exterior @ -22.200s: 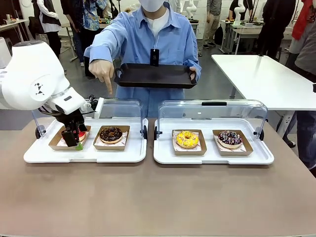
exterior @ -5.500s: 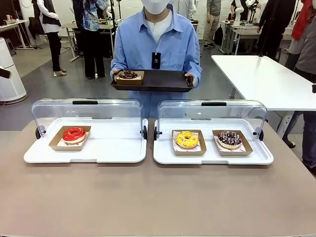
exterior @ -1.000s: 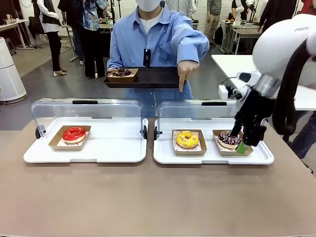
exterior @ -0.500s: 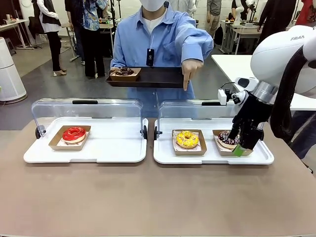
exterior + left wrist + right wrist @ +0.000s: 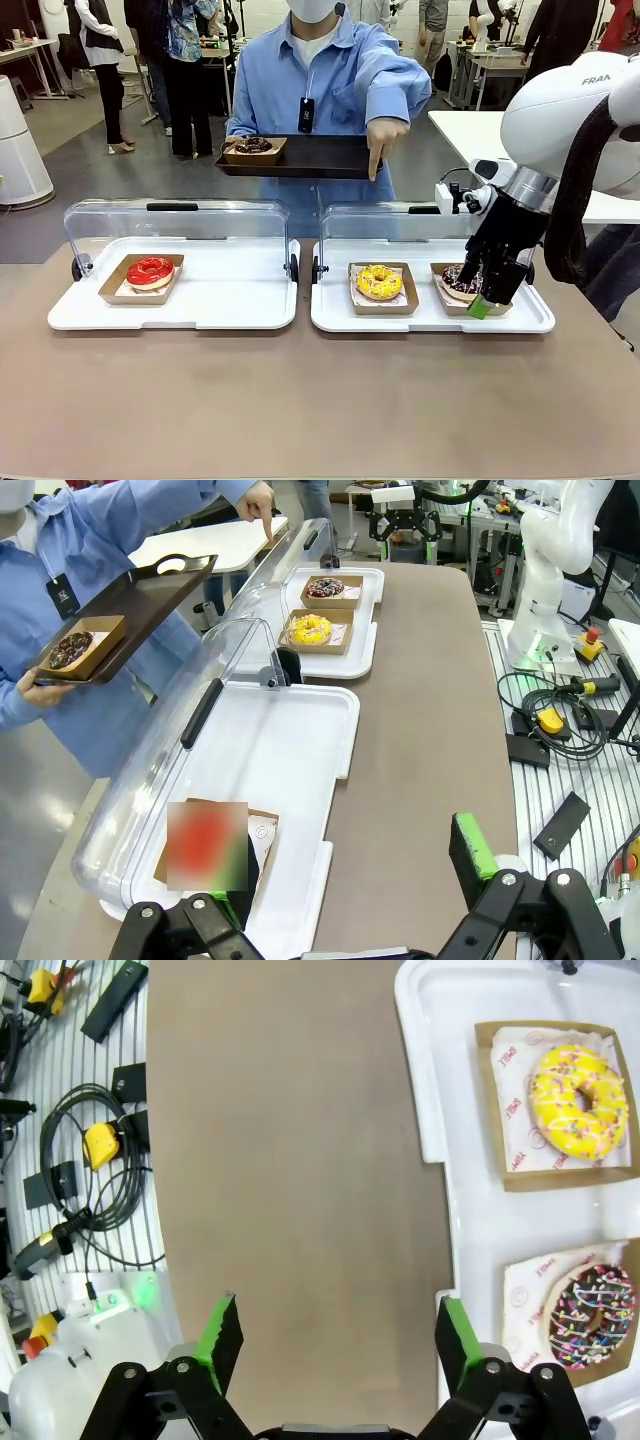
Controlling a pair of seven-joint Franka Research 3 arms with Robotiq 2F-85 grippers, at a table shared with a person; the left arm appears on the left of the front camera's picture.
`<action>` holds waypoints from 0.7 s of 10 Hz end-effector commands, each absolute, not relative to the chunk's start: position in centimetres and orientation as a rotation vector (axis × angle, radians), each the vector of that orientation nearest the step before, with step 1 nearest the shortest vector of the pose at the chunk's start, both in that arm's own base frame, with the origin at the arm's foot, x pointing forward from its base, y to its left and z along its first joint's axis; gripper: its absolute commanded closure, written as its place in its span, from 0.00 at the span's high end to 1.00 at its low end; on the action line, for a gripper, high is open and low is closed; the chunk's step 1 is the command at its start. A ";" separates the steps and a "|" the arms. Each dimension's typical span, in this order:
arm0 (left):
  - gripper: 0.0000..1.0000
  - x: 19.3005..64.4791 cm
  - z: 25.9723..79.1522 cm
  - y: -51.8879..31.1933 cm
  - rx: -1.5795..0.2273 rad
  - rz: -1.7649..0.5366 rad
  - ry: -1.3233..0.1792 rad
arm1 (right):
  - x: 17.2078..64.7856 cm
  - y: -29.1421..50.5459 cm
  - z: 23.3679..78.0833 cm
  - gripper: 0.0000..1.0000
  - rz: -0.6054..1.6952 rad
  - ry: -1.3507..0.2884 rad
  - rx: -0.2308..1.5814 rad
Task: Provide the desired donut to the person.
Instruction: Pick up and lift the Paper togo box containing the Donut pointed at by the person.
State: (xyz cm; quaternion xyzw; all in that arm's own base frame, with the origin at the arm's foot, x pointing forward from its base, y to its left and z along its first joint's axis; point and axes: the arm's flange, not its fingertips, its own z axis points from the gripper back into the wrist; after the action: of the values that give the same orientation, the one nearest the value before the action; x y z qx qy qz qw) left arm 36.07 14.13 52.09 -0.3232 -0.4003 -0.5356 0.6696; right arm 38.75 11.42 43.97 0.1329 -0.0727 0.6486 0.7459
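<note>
Right gripper (image 5: 337, 1328), jaws wide and empty, poised beside sprinkled donut (image 5: 588, 1315). Likely soft, light, icing easily smeared; best taken by stiff cardboard tray (image 5: 450, 302) rim, not topping.

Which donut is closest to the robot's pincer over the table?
The chocolate donut with coloured sprinkles, at the right end of the right tray; the right pincer hangs right by it. The yellow donut sits one place farther left.

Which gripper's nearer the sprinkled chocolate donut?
Right. The right gripper hangs just beside the sprinkled chocolate donut; the left gripper is at the left tray's outer end.
</note>
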 end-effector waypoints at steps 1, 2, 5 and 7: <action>1.00 35.9 52.1 14.2 -0.735 -1.209 -0.916 | 39.1 13.0 43.1 1.00 1.457 -0.142 0.207; 1.00 35.9 52.1 14.2 -0.735 -1.209 -0.916 | 39.8 14.5 42.2 1.00 1.454 -0.121 0.109; 1.00 35.9 52.1 14.2 -0.735 -1.209 -0.916 | 42.0 19.2 41.1 1.00 1.513 -0.085 0.009; 1.00 35.9 52.1 14.2 -0.735 -1.209 -0.916 | 43.9 21.0 40.1 1.00 1.511 -0.068 0.012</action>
State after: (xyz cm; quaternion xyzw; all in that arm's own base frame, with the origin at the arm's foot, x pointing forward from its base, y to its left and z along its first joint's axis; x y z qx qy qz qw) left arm 36.07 14.11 52.11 -0.3230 -0.4002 -0.5359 0.6695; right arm 42.21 20.37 40.37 0.0120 -0.0392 0.6957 0.7172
